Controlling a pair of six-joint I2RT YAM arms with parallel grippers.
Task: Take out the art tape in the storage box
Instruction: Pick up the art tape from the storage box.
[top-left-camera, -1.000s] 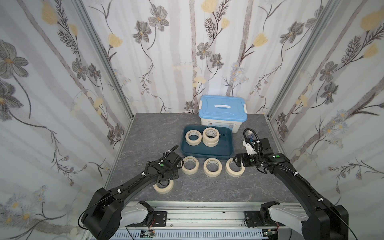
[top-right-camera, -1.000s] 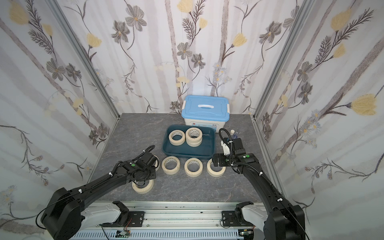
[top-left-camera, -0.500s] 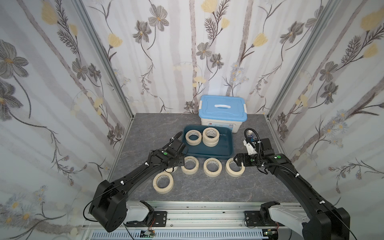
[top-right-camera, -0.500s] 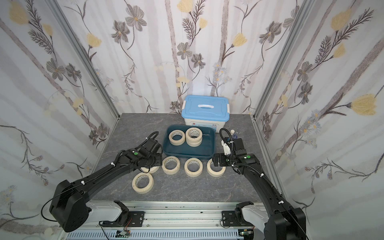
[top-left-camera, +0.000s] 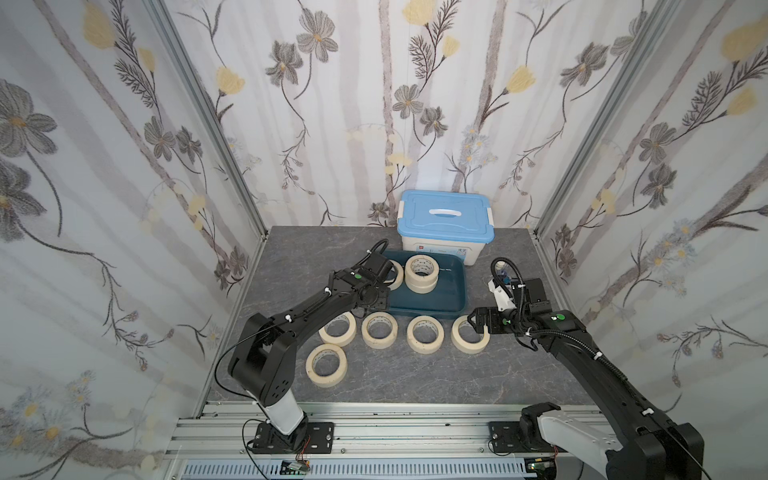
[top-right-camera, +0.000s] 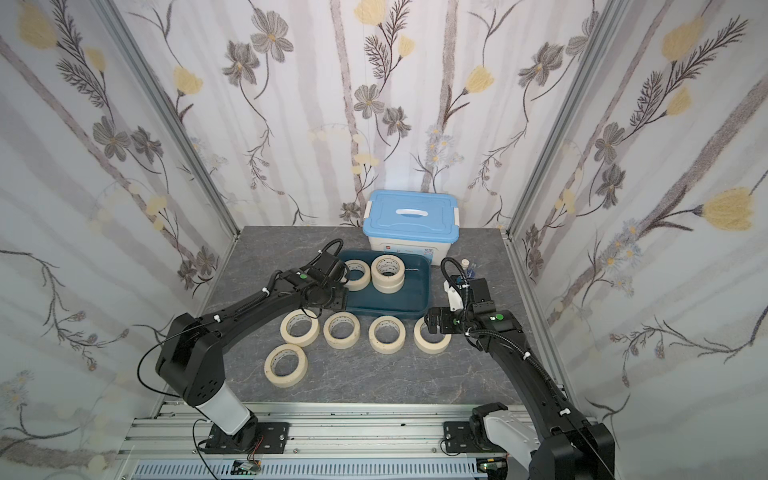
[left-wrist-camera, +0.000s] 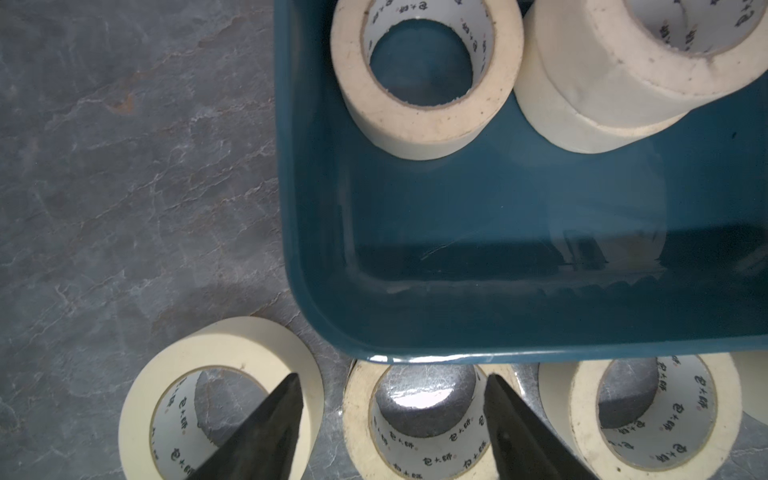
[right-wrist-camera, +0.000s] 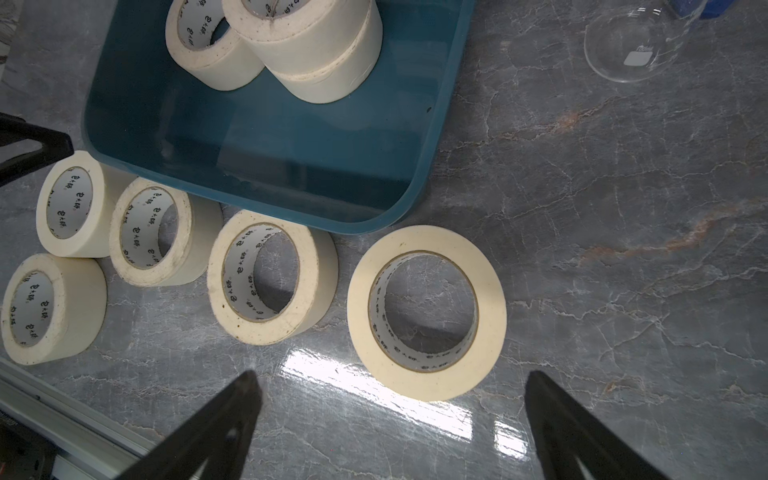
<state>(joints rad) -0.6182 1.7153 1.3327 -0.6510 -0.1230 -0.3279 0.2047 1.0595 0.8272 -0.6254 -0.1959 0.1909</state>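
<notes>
Cream art tape (top-left-camera: 422, 286) in two lots: five rolls (top-left-camera: 424, 350) flat on the table (top-left-camera: 415, 384), three inside the teal storage box (top-left-camera: 442, 296). Left jaws part open, empty, at its near-left corner; single roll (left-wrist-camera: 419, 126) just beyond, hole upward, nearest this arm. Stack of two (left-wrist-camera: 602, 95) beside it. Right jaws wide open, empty, at the rightmost table roll (right-wrist-camera: 424, 384).

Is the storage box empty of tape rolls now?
No, the storage box holds a single roll beside a stack of two rolls.
</notes>
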